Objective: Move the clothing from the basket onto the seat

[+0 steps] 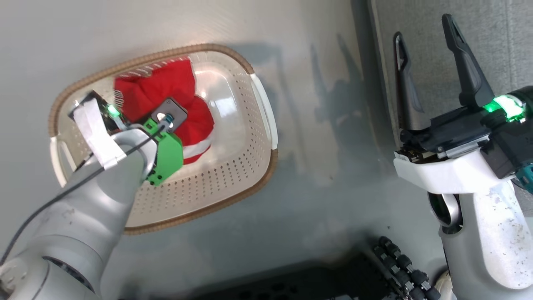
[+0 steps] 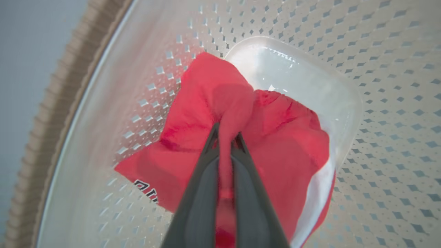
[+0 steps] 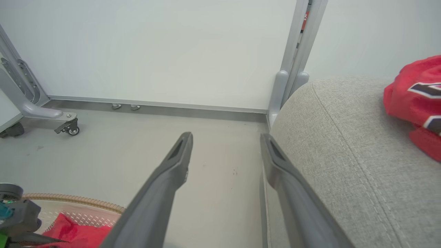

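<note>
Left hand tight around garment, inside basket.

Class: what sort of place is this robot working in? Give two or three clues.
Probably an indoor lab or test room staged as a home: white partition panels on a castered frame, a grey upholstered seat and a laundry basket.

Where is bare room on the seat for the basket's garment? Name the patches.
Free: the seat, from its rounded edge across the seam up to the red garment lying on it; it is crowded only there. Bare floor lies between basket and seat for passing. Inside the basket, the left gripper pinches the other garment.
</note>
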Available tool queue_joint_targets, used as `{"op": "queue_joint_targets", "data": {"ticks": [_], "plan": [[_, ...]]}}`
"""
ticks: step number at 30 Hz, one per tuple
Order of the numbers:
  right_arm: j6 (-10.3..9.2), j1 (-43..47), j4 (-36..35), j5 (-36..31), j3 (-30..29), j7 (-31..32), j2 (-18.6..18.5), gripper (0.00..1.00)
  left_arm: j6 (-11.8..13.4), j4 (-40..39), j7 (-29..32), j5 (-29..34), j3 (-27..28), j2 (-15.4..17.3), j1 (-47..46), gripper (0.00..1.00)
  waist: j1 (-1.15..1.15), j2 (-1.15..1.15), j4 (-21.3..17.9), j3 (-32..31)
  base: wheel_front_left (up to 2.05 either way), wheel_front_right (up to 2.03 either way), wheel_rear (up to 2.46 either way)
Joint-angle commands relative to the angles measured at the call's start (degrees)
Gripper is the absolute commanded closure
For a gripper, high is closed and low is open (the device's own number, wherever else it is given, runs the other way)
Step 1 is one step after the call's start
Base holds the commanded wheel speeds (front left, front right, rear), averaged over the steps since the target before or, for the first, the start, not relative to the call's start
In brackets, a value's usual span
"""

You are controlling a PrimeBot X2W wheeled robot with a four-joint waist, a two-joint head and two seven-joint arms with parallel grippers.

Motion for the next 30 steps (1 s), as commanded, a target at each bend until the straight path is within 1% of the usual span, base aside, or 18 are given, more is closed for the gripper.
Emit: {"op": "queue_joint_targets", "data": {"ticks": [1, 5, 10, 14, 22, 30], "plan": [[-0.06, 0.9, 0.6, 0.6, -0.2, -0.2, -0.1, 0.0, -0.3, -0.1, -0.8, -0.8, 0.2, -0.3, 1.3, 1.0, -0.01, 0.44, 1.8, -5.3, 0.0, 0.0, 0.0], [-0.06, 1.9, 2.5, 0.7, -0.5, -0.2, -0.1, 0.0, -0.6, -1.1, -2.4, -1.7, 0.4, -1.5, 3.6, 1.0, -0.01, 0.44, 3.0, -9.9, 0.0, 0.0, 0.0], [-0.06, 3.5, 4.6, 0.8, -0.7, -0.2, -0.1, 0.0, -0.7, -3.7, -3.3, -2.8, 0.7, -2.1, 6.6, 1.0, -0.01, 0.44, 4.4, -15.1, 0.0, 0.0, 0.0], [-0.06, 5.0, 6.2, 0.9, -1.3, -0.2, -0.1, 0.0, -0.5, -8.9, -3.3, -3.8, 2.1, -1.7, 9.3, 1.0, -0.01, 0.44, 5.8, -18.9, 0.0, 0.0, 0.0], [-0.06, 9.0, 9.1, 1.3, -2.3, -0.2, -0.2, 0.0, 1.2, -20.2, -3.3, -4.6, 6.0, -0.2, 15.8, 1.0, -0.01, 0.44, 8.4, -26.8, 0.0, 0.0, 0.0], [-0.06, 13.3, 11.1, 2.1, -2.0, -0.2, -0.2, 0.0, 2.6, -31.1, -3.3, -4.9, 11.8, 0.9, 21.8, 1.0, -0.01, 0.44, 10.0, -34.2, 0.0, 0.0, 0.0]]}}
